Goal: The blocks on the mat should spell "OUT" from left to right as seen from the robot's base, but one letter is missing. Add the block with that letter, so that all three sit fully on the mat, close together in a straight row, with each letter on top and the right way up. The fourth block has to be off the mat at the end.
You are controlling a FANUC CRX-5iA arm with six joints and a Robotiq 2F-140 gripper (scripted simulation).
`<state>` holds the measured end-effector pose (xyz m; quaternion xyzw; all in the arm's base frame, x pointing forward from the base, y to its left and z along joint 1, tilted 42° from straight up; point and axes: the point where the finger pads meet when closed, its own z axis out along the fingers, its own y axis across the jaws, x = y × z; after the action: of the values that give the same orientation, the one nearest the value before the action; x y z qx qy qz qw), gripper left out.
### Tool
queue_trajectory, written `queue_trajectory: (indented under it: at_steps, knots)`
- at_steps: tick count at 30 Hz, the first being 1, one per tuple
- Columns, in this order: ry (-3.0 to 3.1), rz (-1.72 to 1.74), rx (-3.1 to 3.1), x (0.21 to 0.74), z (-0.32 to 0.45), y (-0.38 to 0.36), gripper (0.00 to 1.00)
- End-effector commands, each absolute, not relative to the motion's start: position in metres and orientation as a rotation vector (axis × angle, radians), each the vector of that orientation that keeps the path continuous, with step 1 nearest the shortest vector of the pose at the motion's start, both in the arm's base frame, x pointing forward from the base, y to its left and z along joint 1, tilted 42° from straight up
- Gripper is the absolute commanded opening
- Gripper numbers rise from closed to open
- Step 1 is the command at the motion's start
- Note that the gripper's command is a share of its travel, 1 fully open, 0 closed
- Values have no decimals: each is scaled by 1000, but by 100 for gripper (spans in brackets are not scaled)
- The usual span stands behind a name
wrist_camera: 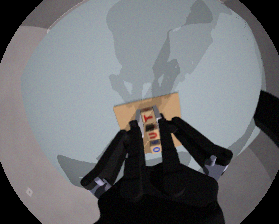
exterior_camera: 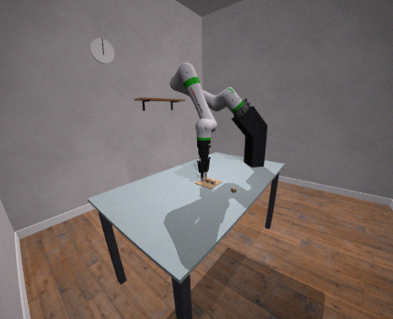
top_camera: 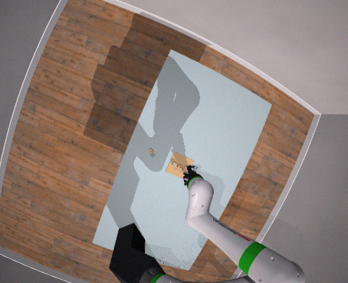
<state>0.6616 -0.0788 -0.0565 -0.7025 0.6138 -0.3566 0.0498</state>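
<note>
A small tan mat lies near the middle of the table. Two letter blocks stand on it in a row. My gripper is down at the mat's near end, shut on a third letter block that sits in line with the other two. Its letter is a T. A fourth block lies on the table, off the mat.
The pale table top carries only the mat and blocks. The robot's black pedestal stands at the table's end. Wooden floor surrounds the table.
</note>
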Motion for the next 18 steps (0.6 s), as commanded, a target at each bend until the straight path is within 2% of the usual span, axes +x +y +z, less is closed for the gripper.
queue_trajectory:
  at_steps: [1,4,14,18]
  knots:
    - [1869,-1086,-2140,662,-56,-79,15]
    - [1869,-1086,-2140,662,-56,-79,15]
    - [1869,-1086,-2140,662,-56,-79,25]
    - [1869,-1086,-2140,662,-56,-79,25]
